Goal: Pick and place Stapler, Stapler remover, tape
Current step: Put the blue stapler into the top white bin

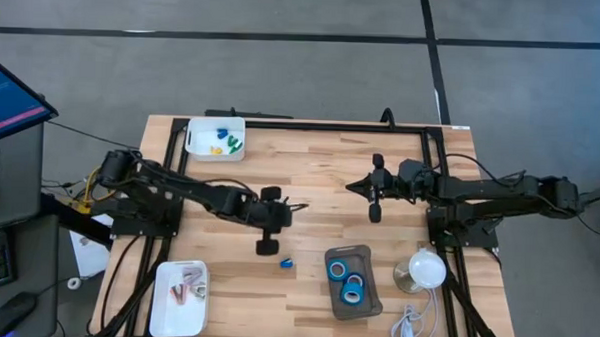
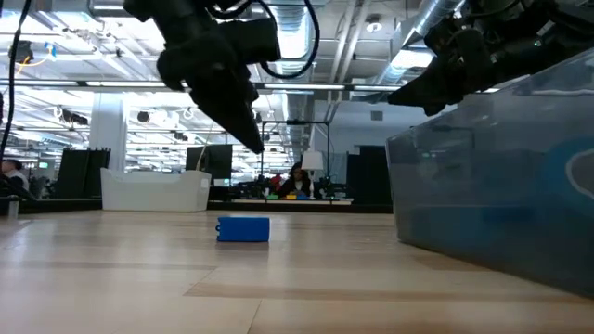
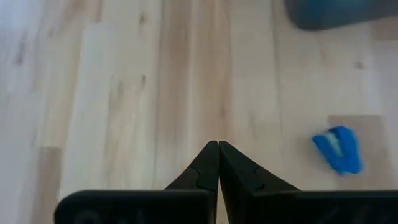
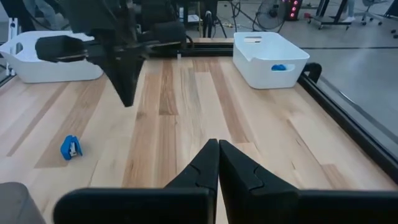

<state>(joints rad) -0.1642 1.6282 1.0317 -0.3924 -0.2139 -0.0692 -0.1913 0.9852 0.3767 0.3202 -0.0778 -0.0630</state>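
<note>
Two hands pinched shut, empty: left hand [image 1: 301,205], right hand [image 1: 351,187]; blue stapler [image 1: 286,261] remover lies diagonal on table [image 1: 320,159]

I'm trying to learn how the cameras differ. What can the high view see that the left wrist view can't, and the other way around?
Only the high view shows both arms, the right end effector, two white bins, three blue tape rolls in a grey tray, and a lamp. Only the left wrist view shows close up that the left end effector is shut and empty. Both show the small blue object lying loose on the wooden table.
</note>
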